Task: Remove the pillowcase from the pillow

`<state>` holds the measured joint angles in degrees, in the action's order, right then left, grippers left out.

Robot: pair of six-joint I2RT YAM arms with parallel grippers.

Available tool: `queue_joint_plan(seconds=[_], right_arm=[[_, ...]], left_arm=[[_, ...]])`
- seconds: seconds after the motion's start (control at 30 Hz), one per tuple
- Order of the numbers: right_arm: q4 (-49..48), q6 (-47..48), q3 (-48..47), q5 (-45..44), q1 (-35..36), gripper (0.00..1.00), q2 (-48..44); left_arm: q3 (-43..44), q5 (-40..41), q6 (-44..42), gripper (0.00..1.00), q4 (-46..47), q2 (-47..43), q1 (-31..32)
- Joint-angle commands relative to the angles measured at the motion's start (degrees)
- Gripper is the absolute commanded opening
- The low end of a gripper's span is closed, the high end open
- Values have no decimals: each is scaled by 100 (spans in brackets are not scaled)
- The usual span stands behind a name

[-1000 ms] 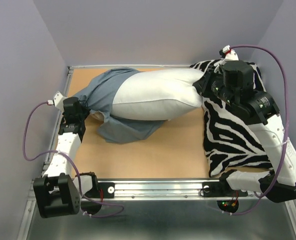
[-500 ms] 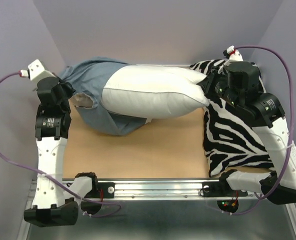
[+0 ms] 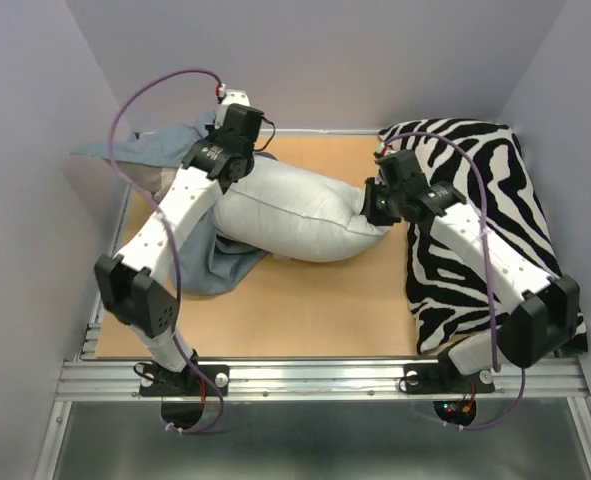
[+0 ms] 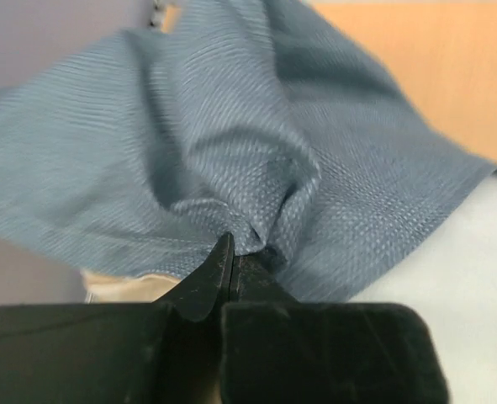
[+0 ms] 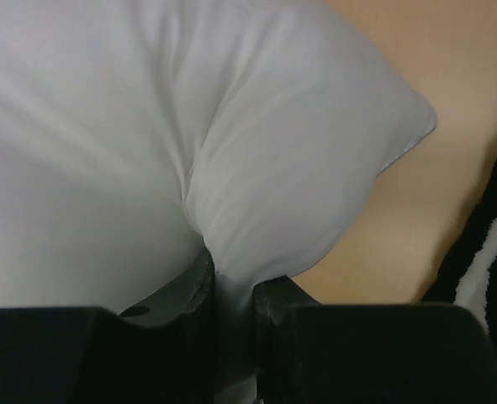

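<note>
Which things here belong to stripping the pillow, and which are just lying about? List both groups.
In the job:
- the pillowcase, pinched by the left end effector
- the pillow, gripped at its right end by the right end effector

Lying about:
- the zebra-striped cushion, on the right, untouched by either end effector
- the table underneath

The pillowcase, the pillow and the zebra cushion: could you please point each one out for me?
pillowcase (image 4: 189, 135), left wrist view, gathered blue fabric.
pillow (image 3: 295, 205), top view, middle of its white body.
zebra cushion (image 3: 485, 150), top view, its far striped end.
</note>
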<state>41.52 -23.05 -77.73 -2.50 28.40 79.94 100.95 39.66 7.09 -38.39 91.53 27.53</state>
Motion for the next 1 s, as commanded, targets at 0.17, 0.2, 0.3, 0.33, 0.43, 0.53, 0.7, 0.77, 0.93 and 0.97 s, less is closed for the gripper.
queue_joint_plan(seconds=[0.17,0.2,0.3,0.33,0.43,0.53,0.7,0.77,0.93,0.97], right_arm=[[-1102,12,-635,-250,-448,72,865],[-1102,-41,-777,-286,-528,80,909],[-1093,-156,-1417,-24,-826,86,918],[-1093,-130,-1585,13,-836,87,840],[-1154,81,-1859,671,-819,89,594],[-1312,720,-1659,1103,-574,91,164],[-1322,1487,-1201,-87,890,91,-109],[-1435,1653,-808,-1409,1924,91,-546],[-1488,1856,-349,-3237,2556,95,-953],[-1497,1839,-208,-3457,2556,97,-1059]], left_arm=[[1014,-1212,-33,17,437,1350,-493],[1041,-1345,-15,20,629,1403,-546],[1365,-1777,55,21,598,1743,-739],[1819,-1751,64,21,431,1894,-758],[2253,-1804,73,21,7,2229,-758],[2061,-1943,90,22,218,2080,-758],[2218,-2147,178,23,175,2080,-758],[2585,-2147,179,23,-53,2255,-749],[2474,-2164,161,23,-19,2185,-731],[2465,-2155,152,23,-19,2159,-723]])
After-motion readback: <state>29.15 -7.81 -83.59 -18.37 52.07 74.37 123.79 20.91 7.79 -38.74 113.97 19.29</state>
